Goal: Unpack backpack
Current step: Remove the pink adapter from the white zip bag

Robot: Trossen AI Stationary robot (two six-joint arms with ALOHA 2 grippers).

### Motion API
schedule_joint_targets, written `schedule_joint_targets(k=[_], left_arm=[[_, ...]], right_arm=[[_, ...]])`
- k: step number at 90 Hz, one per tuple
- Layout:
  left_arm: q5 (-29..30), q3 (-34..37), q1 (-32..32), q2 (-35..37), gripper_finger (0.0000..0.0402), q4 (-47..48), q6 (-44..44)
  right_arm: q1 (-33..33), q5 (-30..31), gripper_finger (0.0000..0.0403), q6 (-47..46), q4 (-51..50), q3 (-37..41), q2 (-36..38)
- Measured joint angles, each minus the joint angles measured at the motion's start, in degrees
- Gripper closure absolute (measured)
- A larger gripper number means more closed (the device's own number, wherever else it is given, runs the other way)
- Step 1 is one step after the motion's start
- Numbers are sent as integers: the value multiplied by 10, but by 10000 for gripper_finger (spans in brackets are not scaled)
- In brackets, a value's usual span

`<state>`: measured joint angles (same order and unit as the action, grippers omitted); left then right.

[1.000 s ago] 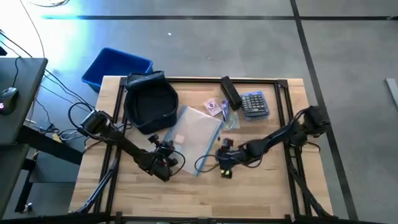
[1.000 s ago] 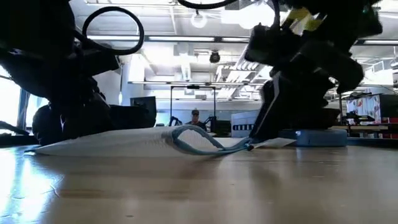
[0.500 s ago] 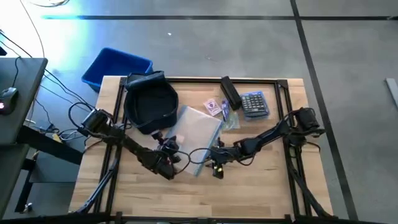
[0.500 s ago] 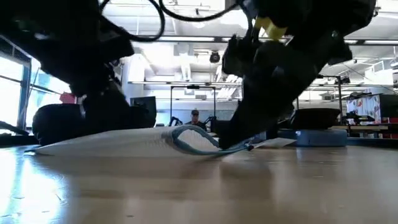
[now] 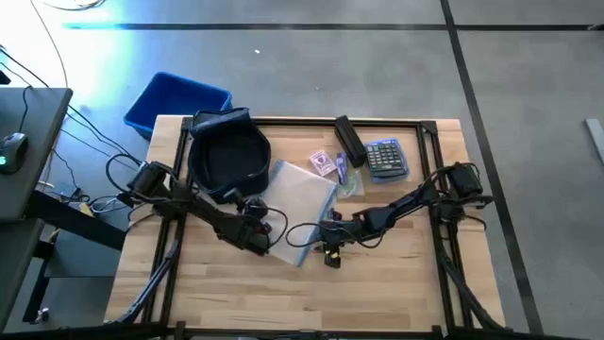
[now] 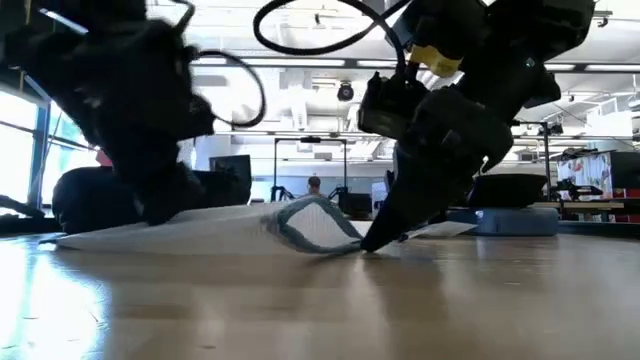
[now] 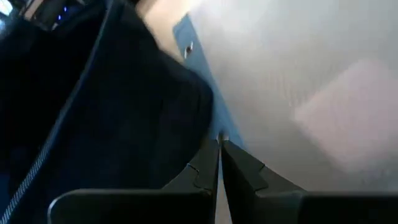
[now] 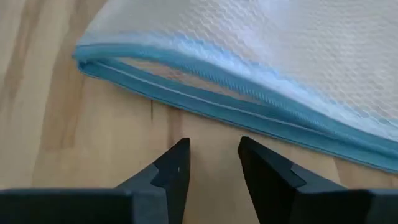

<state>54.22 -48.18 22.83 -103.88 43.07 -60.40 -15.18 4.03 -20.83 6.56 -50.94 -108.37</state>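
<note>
Navy fabric backpack (image 5: 229, 161) near tabletop's far-left corner; translucent blue-zippered mesh pouch (image 5: 300, 200) mid-table, left gripper (image 7: 219, 144) pressed together on it, right gripper (image 8: 213, 163) slightly parted before its zipper edge: advise pinching trim squarely.

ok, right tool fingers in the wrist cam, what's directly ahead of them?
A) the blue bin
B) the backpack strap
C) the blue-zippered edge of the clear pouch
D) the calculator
C: in the right wrist view the right tool sits slightly open over bare wood, with the blue-zippered edge of the clear pouch lying just beyond its tips, not yet between them.
</note>
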Motion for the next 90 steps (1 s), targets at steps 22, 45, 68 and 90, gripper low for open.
schedule_joint_targets(k=[22, 45, 68, 90], left_arm=[[-15, 42, 10, 0, 402, -14, -55], [-16, 44, 8, 0, 402, -75, -5], [-22, 44, 8, 0, 402, -185, 122], [-50, 44, 7, 0, 402, -286, 260]], right_arm=[[0, 21, 275, 13, 31, 3, 8], [-2, 28, 275, -57, 166, 2, -47], [6, 61, 266, 6, 226, -3, -76], [5, 105, 204, 92, 242, -14, -76]])
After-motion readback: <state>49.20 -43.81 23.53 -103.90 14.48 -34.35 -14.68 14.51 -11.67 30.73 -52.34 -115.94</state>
